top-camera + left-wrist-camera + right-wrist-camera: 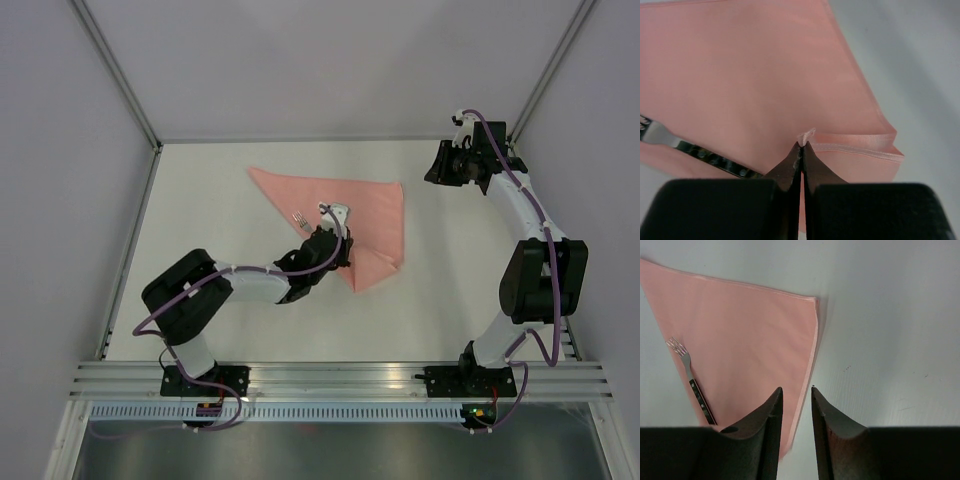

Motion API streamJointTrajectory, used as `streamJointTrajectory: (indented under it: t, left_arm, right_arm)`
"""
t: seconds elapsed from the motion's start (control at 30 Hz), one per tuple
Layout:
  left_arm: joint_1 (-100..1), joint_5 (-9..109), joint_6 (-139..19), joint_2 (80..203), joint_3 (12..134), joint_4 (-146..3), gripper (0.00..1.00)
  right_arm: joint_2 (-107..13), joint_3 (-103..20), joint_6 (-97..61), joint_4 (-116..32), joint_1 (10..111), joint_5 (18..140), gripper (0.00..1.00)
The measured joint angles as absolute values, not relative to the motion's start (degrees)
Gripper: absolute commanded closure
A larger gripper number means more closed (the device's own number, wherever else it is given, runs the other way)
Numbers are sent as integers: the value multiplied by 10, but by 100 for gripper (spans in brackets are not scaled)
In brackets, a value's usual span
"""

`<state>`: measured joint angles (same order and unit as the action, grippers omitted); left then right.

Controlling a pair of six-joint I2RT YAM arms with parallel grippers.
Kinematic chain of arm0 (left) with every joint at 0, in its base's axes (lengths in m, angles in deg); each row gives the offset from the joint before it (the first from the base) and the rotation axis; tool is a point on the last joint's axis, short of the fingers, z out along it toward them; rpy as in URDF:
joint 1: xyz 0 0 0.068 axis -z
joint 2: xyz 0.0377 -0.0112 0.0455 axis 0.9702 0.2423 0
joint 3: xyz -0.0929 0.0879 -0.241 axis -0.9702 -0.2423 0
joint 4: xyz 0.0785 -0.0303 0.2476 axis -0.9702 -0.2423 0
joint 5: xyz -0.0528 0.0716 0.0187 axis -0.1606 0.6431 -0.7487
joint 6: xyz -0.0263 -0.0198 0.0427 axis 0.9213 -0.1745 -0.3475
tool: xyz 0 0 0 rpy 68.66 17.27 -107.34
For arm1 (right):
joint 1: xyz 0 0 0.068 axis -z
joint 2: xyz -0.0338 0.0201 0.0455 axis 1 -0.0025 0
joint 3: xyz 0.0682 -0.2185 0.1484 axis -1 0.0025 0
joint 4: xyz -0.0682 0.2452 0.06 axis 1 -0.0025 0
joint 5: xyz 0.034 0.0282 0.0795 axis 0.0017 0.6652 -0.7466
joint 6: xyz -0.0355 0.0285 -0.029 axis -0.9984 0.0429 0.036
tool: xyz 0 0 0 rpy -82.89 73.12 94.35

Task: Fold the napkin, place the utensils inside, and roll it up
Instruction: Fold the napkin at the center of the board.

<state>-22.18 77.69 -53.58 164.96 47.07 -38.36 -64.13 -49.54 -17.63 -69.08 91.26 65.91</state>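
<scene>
The napkin (372, 212) lies folded into a triangle in the middle of the table (450, 310). A fork (299, 217), the only piece of cutlery I can see, rests on the napkin's left part, close along its near-left edge. The left gripper (802, 150) is moving above the napkin just right of the fork, its jaws pressed together on the napkin's near corner, lifted and being folded over. The right gripper (796, 391) hangs off to the napkin's right, well clear of it, with its jaws a narrow way apart and holding nothing.

What worries me is how little cloth that pinch has. The fabric looks slick, and so small a nip could slide out as the arm pulls. I can't tell whether it caught one layer or both. If it has only the top one, this lift could peel the fold open instead of starting a roll.

The fork is the other risk. It lies right beside the pinch and near the napkin's edge, so any tug that drags or humps the cloth could skid it off onto the table, or turn it crosswise.

With the right gripper away, nothing pins the napkin's far side — the whole triangle may simply skate along with the pull.
</scene>
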Motion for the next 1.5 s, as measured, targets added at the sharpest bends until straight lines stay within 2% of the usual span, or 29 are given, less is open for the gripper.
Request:
streamJointTrajectory:
  t: [0.3, 0.67, 1.5]
  left_arm:
    - [-328, 767, -485, 1647, 472, -433, 98]
    - [-398, 743, -454, 1652, 507, -476, 98]
    - [-460, 731, -419, 1670, 516, -531, 98]
  right_arm:
    - [-641, -495, -176, -691, 913, 659, 65]
    - [-642, -495, -177, -691, 913, 659, 65]
    - [-650, -495, -178, -691, 911, 657, 64]
